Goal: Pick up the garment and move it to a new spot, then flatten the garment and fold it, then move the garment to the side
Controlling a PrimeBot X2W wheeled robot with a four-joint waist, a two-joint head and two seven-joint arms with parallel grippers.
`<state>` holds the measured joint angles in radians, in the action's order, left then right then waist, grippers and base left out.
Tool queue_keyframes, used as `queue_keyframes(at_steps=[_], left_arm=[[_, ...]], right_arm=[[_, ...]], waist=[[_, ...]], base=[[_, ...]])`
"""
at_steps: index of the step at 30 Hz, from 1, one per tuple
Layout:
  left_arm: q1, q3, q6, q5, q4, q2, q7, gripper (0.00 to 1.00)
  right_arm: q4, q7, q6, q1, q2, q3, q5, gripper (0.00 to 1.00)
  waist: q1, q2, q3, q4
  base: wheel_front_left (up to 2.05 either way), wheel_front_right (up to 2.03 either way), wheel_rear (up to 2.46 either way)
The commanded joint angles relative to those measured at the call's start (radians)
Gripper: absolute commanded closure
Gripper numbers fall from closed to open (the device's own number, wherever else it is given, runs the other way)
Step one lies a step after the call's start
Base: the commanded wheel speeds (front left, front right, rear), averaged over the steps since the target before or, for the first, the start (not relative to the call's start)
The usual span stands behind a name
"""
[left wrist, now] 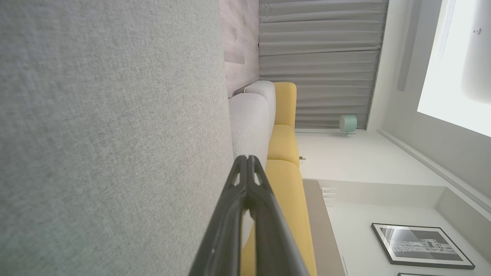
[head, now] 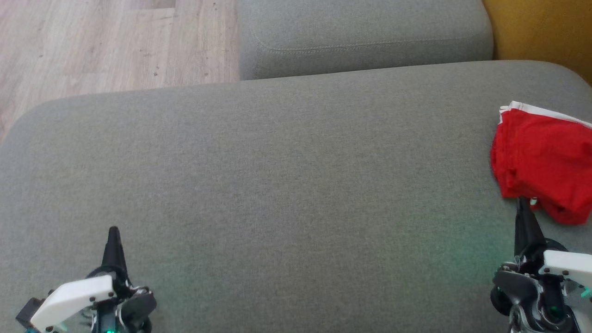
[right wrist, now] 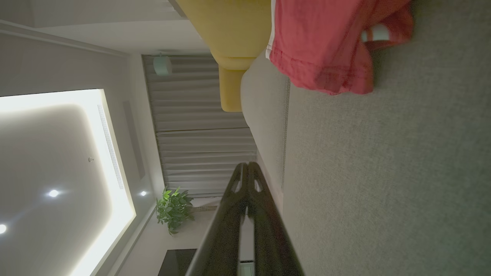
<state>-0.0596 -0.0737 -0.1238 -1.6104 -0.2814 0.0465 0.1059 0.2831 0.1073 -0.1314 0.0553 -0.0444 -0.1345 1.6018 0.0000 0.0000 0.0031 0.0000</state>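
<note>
**Red garment (head: 541, 162) lies just ahead of the right pincer (head: 521, 201)**

The garment is a folded bundle with a white trim (head: 541, 110) along its far edge. It rests on the grey sofa (head: 277, 162), ahead of the right pincer and a little to that pincer's outer side. In the head view the pincer's tip meets the garment's near edge. The right wrist view shows a strip of bare grey fabric between the fingertips (right wrist: 247, 165) and the red hem (right wrist: 318, 73), so the two are near but apart. The right pincer's two dark fingers are pressed together at the tip and grip nothing.

The left pincer (head: 114, 231) sits over the sofa's near part, well apart from the garment, with the broad grey seat between them. Its fingers (left wrist: 247, 159) are likewise closed tip to tip and carry nothing; in the left wrist view they point along the seat's surface.

Ahead of both pincers a second grey cushion (head: 360, 37) butts against the seat's far edge. A yellow cushion (head: 541, 27) shows beyond the garment. Pale wood floor (head: 92, 41) lies ahead of the left pincer, past the seat's rounded corner.
</note>
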Motion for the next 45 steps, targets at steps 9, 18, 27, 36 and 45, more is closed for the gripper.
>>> queue_keyframes(at_steps=[9,18,27,36,45], left_arm=[[-0.049,-0.041,-0.007,0.002,0.036,0.004,0.008,1.0],[-0.049,-0.041,-0.007,0.002,0.036,0.004,0.008,1.0],[-0.049,-0.041,-0.007,0.003,0.036,0.004,0.008,1.0],[-0.049,-0.041,-0.007,0.003,0.036,0.004,0.008,1.0],[-0.049,-0.041,-0.007,0.003,0.036,0.004,0.008,1.0]], right_arm=[[-0.038,0.006,0.001,0.053,-0.006,0.021,0.007,1.0],[-0.038,0.006,0.001,0.053,-0.006,0.021,0.007,1.0],[-0.038,0.006,0.001,0.053,-0.006,0.021,0.007,1.0],[-0.038,0.006,0.001,0.053,-0.006,0.021,0.007,1.0],[-0.038,0.006,0.001,0.053,-0.006,0.021,0.007,1.0]], waist=[[0.0,0.0,0.0,0.0],[0.0,0.0,0.0,0.0],[0.0,0.0,0.0,0.0],[0.0,0.0,0.0,0.0],[0.0,0.0,0.0,0.0]], base=[[0.0,0.0,0.0],[0.0,0.0,0.0],[0.0,0.0,0.0],[0.0,0.0,0.0],[0.0,0.0,0.0]])
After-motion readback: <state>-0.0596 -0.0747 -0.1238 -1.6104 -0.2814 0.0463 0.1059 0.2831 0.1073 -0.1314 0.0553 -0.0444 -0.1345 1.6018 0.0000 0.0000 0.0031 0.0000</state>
